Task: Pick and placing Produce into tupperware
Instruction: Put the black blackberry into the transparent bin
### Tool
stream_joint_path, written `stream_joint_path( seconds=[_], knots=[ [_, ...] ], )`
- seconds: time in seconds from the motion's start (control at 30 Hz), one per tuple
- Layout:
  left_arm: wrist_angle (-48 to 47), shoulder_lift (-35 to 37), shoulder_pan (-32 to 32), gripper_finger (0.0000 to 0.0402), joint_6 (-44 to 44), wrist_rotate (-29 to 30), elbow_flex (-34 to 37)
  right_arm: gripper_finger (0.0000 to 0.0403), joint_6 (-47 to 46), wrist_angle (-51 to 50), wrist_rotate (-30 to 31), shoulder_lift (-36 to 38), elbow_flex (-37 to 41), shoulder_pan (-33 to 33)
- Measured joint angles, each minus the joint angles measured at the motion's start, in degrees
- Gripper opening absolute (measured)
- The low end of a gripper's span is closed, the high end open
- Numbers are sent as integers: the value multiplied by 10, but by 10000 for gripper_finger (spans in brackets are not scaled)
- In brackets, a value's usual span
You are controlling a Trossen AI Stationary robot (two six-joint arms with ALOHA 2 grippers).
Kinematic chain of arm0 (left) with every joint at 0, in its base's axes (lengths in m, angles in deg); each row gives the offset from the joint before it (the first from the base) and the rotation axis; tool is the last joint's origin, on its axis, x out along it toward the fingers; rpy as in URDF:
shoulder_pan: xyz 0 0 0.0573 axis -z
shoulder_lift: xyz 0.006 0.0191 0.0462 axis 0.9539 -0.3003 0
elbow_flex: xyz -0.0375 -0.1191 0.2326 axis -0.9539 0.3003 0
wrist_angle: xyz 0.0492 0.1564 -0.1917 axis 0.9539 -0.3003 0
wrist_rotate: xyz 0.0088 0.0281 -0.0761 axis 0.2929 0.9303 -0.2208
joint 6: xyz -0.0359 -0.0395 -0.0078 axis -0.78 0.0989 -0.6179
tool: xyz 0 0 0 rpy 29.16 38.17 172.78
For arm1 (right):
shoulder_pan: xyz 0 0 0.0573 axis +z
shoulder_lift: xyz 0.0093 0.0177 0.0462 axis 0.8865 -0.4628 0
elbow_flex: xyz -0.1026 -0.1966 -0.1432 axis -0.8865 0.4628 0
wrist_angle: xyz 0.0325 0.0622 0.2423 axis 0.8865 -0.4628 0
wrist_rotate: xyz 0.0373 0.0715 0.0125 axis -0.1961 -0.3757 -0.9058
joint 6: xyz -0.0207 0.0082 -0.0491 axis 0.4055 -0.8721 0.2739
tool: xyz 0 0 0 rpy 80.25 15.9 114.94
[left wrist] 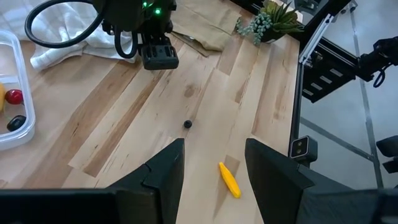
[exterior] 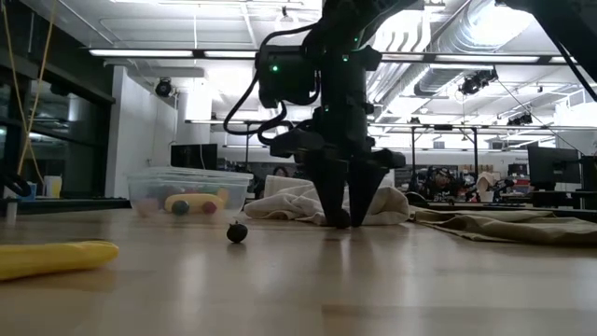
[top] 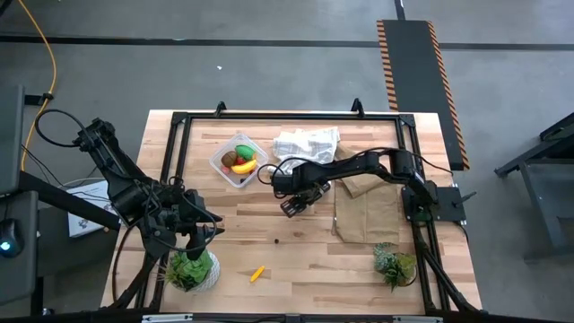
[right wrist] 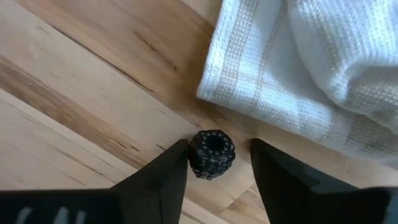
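Sitting at eleven o'clock of the table [top: 296, 260]: clear tupperware [top: 239, 160], holding a yellow banana piece [top: 244, 166], a red strawberry [top: 243, 150], a brown ball [top: 229, 160] and a dark berry [left wrist: 16, 122]. Lying loose at six o'clock: another yellow piece [top: 257, 273]; at centre, a tiny dark berry [top: 276, 240]. Hanging at eight o'clock: left gripper [top: 204, 231], fingers partly apart, gripping nothing. Reaching down at centre, at five o'clock of the tupperware: right gripper [right wrist: 219, 163], fingers spread around a blackberry [right wrist: 212, 154] beside the white checked cloth [right wrist: 298, 68], one finger touching it, the other still clear. Showing no readable labels or writing.
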Motion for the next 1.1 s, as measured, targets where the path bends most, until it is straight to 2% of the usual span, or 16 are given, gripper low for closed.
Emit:
stream_joint_path(
  seconds=[0.2,0.7,1.1],
  knots=[
    [0,0,0,159,0,0,0,137,4,0,2,0,0,0],
    [-9,0,-1,159,0,3,0,99,15,0,3,-1,-7,0],
    [-19,11,-1,159,2,36,-9,97,60,46,2,-2,-129,0]
  ],
)
